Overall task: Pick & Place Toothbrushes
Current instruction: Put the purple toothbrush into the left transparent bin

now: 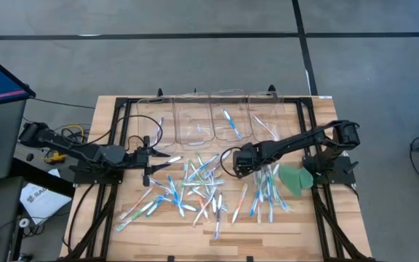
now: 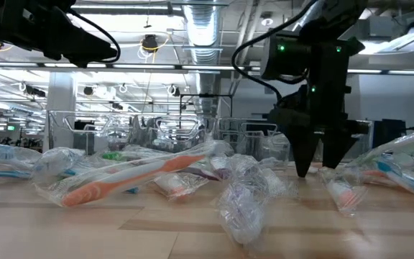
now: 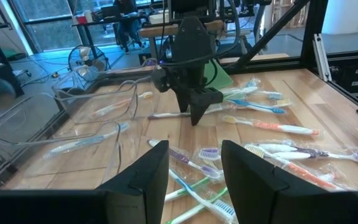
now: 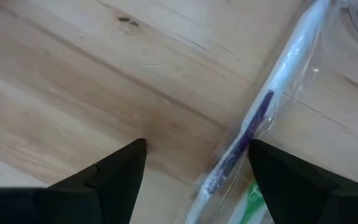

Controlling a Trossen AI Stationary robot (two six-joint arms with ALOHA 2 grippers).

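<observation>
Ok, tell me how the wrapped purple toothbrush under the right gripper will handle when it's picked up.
The purple toothbrush lies flat on the wooden table, just beside the open right gripper. Its thin straight handle suggests it is probably stiff and light. The loose clear wrapper looks glossy, so it may slip or crinkle between the fingers. Lying that low, it likely needs a pinch close to the wood.

Table (image 1: 195, 236): pale wood planks, smooth, matt, grain and small knots; toothbrushes (image 1: 195, 191): translucent plastic in glossy crinkled clear wrap; bins (image 1: 195, 120): clear glossy plastic; fingers (image 4: 114, 171): matt black.
</observation>
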